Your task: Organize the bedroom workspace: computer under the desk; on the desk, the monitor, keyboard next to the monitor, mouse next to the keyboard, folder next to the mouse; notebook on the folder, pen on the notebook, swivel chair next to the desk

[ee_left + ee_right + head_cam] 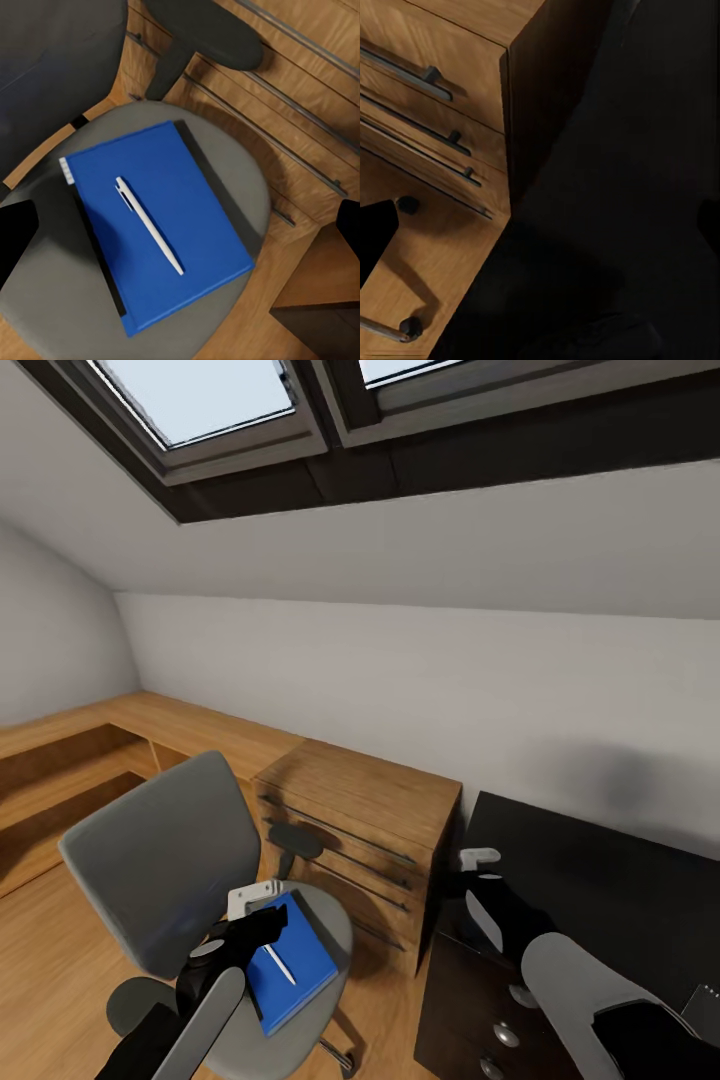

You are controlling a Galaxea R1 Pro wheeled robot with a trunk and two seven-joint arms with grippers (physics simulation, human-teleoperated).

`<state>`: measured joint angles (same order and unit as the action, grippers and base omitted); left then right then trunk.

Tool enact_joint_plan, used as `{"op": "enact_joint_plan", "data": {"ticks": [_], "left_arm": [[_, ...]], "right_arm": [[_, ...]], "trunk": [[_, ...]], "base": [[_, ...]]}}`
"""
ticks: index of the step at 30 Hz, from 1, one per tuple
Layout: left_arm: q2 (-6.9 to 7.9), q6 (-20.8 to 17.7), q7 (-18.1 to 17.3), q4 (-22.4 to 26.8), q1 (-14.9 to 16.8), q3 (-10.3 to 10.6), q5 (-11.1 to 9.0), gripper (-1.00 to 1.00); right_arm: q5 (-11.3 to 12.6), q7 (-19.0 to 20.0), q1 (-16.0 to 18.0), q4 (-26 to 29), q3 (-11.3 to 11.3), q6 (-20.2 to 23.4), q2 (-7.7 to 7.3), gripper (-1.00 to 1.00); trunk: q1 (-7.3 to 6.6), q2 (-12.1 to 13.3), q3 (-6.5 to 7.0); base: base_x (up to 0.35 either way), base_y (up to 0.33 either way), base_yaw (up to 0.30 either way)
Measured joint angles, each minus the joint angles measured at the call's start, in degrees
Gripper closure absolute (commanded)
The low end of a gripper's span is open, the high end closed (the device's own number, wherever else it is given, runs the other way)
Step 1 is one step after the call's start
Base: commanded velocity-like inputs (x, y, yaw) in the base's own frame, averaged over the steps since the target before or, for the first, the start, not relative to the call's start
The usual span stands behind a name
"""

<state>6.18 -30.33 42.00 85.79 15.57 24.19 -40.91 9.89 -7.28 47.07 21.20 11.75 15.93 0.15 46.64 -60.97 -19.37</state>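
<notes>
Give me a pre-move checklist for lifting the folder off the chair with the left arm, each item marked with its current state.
1. Blue folder lies flat on the swivel chair seat: ok.
2. Pen lies loose on the folder and could roll off when it is lifted: not ok.
3. Left gripper is above the folder, jaws open: ok.
4. Folder edge overhangs the seat for a grip: cannot tell.
5. Desk top has bare space near the right gripper: ok.
</notes>
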Motion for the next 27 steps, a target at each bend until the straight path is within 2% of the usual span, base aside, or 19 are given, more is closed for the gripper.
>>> {"op": "enact_joint_plan", "data": {"ticks": [5,11,21,27], "left_arm": [[0.0,0.0,0.0,0.1,0.0,0.0,-0.1,-1.0],[0.0,0.1,0.0,0.1,0.0,0.0,-0.1,-1.0],[0.0,0.1,0.0,0.1,0.0,0.0,-0.1,-1.0],[-0.05,0.1,0.0,0.1,0.0,-0.1,-0.1,-1.0]], "right_arm": [[0.2,1.3,0.0,0.1,-0.1,3.5,-1.29,-1.0],[0.2,1.7,0.0,0.2,-0.1,7.3,-1.61,-1.0],[0.0,2.6,0.0,0.3,0.0,8.2,-2.26,-1.0],[-0.8,7.7,0.0,0.2,0.4,7.9,-3.22,-1.0]], "trunk": [[0.0,0.0,0.0],[0.0,0.0,0.0],[0.0,0.0,0.0],[0.0,0.0,0.0]], "base": [[0.0,0.0,0.0],[0.0,0.0,0.0],[0.0,0.0,0.0],[0.0,0.0,0.0]]}}
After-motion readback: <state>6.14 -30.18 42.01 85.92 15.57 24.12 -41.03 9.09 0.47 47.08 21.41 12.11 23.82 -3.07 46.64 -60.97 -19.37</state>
